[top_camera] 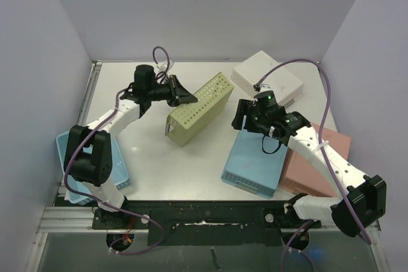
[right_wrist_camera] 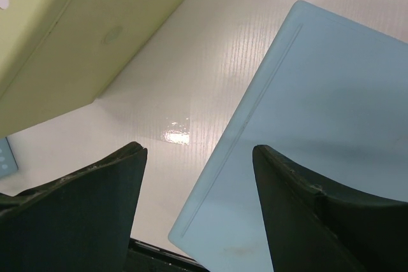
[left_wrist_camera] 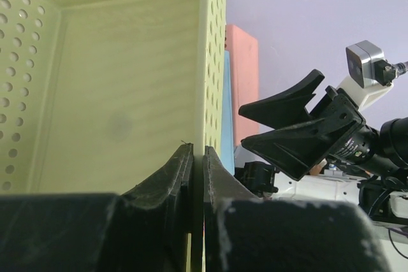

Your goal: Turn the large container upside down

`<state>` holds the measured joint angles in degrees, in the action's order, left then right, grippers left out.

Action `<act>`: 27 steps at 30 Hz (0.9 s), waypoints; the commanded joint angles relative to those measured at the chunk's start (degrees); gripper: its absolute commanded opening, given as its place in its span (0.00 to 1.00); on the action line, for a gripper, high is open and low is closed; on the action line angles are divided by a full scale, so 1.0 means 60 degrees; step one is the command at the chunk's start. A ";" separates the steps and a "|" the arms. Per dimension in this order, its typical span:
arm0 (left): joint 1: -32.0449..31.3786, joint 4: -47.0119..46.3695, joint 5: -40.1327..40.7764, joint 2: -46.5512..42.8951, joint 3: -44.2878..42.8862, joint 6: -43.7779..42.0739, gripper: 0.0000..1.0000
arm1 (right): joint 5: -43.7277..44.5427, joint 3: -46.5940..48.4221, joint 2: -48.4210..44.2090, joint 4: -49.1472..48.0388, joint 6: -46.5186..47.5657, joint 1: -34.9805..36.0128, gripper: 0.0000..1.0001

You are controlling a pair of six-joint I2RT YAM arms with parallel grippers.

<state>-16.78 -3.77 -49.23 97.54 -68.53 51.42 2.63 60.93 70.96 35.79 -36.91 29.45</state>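
Yellow-green perforated basket [top_camera: 197, 109] at centre frame is pinched by its wall in the left gripper [left_wrist_camera: 197, 152], tipped sideways for inversion; the right gripper [right_wrist_camera: 197, 151] is spread wide, empty.

Nothing readable is showing in any of the three views; no legible text, label, brand, number or sign is appearing on any surface.
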 commanded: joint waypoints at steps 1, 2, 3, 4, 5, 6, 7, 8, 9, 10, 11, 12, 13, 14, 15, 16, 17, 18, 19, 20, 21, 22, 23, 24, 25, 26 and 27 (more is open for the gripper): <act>0.0146 0.0797 0.0253 0.0078 -0.0712 -0.0796 0.01 | 0.0331 0.0145 -0.0369 -0.0400 -0.0004 0.0033 0.69; 0.0194 0.0803 0.0272 0.0068 -0.0709 -0.0805 0.01 | 0.0360 0.0144 -0.0384 -0.0393 0.0011 0.0032 0.69; 0.0248 0.0804 0.0270 0.0059 -0.0707 -0.0795 0.01 | 0.0379 0.0154 -0.0386 -0.0378 0.0024 0.0028 0.69; 0.0300 0.0804 0.0254 0.0055 -0.0696 -0.0788 0.01 | 0.0394 0.0158 -0.0388 -0.0370 0.0035 0.0030 0.69; 0.0362 0.0804 0.0252 0.0054 -0.0682 -0.0778 0.01 | 0.0396 0.0158 -0.0386 -0.0370 0.0053 0.0028 0.69; 0.0408 0.0786 0.0244 0.0059 -0.0665 -0.0739 0.01 | 0.0409 0.0158 -0.0375 -0.0380 0.0057 0.0031 0.69; 0.0452 0.0727 0.0232 0.0071 -0.0632 -0.0671 0.01 | 0.0410 0.0151 -0.0372 -0.0371 0.0064 0.0025 0.69; 0.0496 0.0650 0.0200 0.0067 -0.0600 -0.0617 0.01 | 0.0398 0.0168 -0.0359 -0.0359 0.0071 0.0029 0.69; 0.0529 0.0600 0.0170 0.0076 -0.0580 -0.0579 0.01 | 0.0396 0.0183 -0.0344 -0.0366 0.0072 0.0028 0.69; 0.0559 0.0586 0.0183 0.0066 -0.0576 -0.0562 0.02 | 0.0396 0.0187 -0.0350 -0.0375 0.0072 0.0028 0.69; 0.0595 0.0585 0.0178 0.0050 -0.0588 -0.0558 0.02 | 0.0396 0.0187 -0.0343 -0.0388 0.0083 0.0028 0.69; 0.0633 0.0584 0.0178 0.0061 -0.0586 -0.0557 0.02 | 0.0389 0.0187 -0.0342 -0.0385 0.0086 0.0028 0.69; 0.0674 0.0595 0.0178 0.0047 -0.0589 -0.0557 0.02 | 0.0397 0.0187 -0.0342 -0.0390 0.0097 0.0026 0.69; 0.0703 0.0617 0.0189 0.0040 -0.0590 -0.0568 0.03 | 0.0403 0.0187 -0.0329 -0.0392 0.0112 0.0037 0.69; 0.0758 0.0627 0.0192 0.0028 -0.0590 -0.0579 0.03 | 0.0410 0.0187 -0.0328 -0.0391 0.0130 0.0031 0.69; 0.0811 0.0662 0.0191 0.0023 -0.0590 -0.0593 0.04 | 0.0422 0.0187 -0.0327 -0.0385 0.0138 0.0030 0.69; 0.0850 0.0689 0.0180 0.0013 -0.0579 -0.0618 0.05 | 0.0432 0.0187 -0.0315 -0.0388 0.0144 0.0024 0.69; 0.0892 0.0746 0.0178 0.0010 -0.0575 -0.0660 0.05 | 0.0446 0.0187 -0.0313 -0.0386 0.0158 0.0026 0.69; 0.0947 0.0832 0.0196 0.0001 -0.0575 -0.0722 0.06 | 0.0454 0.0187 -0.0313 -0.0370 0.0159 0.0018 0.69; 0.1001 0.0910 0.0193 -0.0006 -0.0575 -0.0786 0.06 | 0.0469 0.0184 -0.0313 -0.0377 0.0161 0.0021 0.69; 0.1055 0.1008 0.0213 -0.0029 -0.0586 -0.0855 0.07 | 0.0480 0.0176 -0.0309 -0.0370 0.0167 0.0018 0.69; 0.1110 0.1124 0.0232 -0.0039 -0.0589 -0.0939 0.07 | 0.0494 0.0173 -0.0312 -0.0381 0.0173 0.0016 0.69; 0.1184 0.1227 0.0249 -0.0068 -0.0602 -0.1024 0.07 | 0.0511 0.0158 -0.0313 -0.0373 0.0174 0.0021 0.69; 0.1252 0.1320 0.0271 -0.0095 -0.0604 -0.1132 0.08 | 0.0513 0.0158 -0.0305 -0.0372 0.0187 0.0016 0.70; 0.1301 0.1416 0.0292 -0.0106 -0.0617 -0.1206 0.08 | 0.0513 0.0147 -0.0284 -0.0370 0.0200 0.0014 0.70; 0.1369 0.1520 0.0295 -0.0124 -0.0619 -0.1288 0.08 | 0.0513 0.0144 -0.0276 -0.0373 0.0203 0.0026 0.70; 0.1426 0.1622 0.0308 -0.0148 -0.0623 -0.1372 0.09 | 0.0502 0.0156 -0.0259 -0.0383 0.0204 0.0022 0.70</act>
<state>-10.20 2.42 -49.32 97.58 -70.24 46.78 4.10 60.93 70.61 35.81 -36.45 29.43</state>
